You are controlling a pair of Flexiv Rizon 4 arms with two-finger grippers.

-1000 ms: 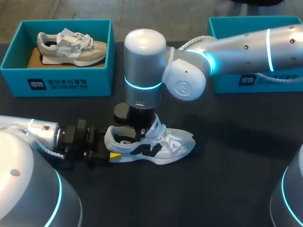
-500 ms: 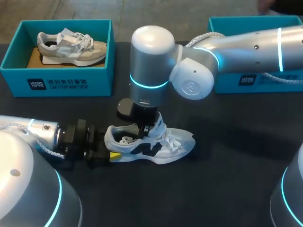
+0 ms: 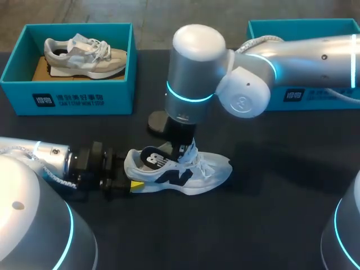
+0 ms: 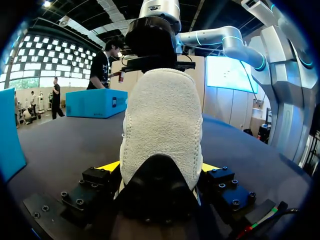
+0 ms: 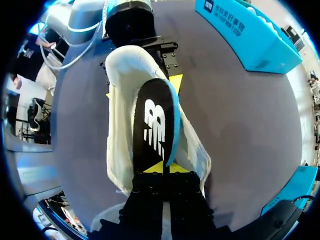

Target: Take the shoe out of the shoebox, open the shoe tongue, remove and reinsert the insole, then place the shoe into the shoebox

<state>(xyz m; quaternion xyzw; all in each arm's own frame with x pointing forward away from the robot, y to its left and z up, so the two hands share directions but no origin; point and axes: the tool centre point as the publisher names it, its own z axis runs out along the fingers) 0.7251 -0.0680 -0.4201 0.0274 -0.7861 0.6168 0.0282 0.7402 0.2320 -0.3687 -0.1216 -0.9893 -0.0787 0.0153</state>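
Observation:
A white sneaker (image 3: 194, 171) with dark side marks lies on the black table, toe to the right. My left gripper (image 3: 133, 181) holds its heel (image 4: 162, 125), one yellow fingertip (image 4: 111, 166) on each side. My right gripper (image 3: 181, 151) comes down from above and is shut on the middle of the black insole (image 3: 151, 158). The insole (image 5: 155, 122) slants up out of the shoe's opening (image 5: 119, 90), with its heel end over the shoe's heel. The shoe's tongue and laces are bunched beside the right fingers.
A teal shoebox (image 3: 67, 98) at the back left holds a second, grey-white sneaker (image 3: 84, 53). Another teal box (image 3: 306, 95) stands at the back right, partly behind my right arm. The table in front of and to the right of the shoe is bare.
My right arm has moved up and to the right, drawing the black insole out of the shoe's opening. The left gripper and the shoe have stayed in place.

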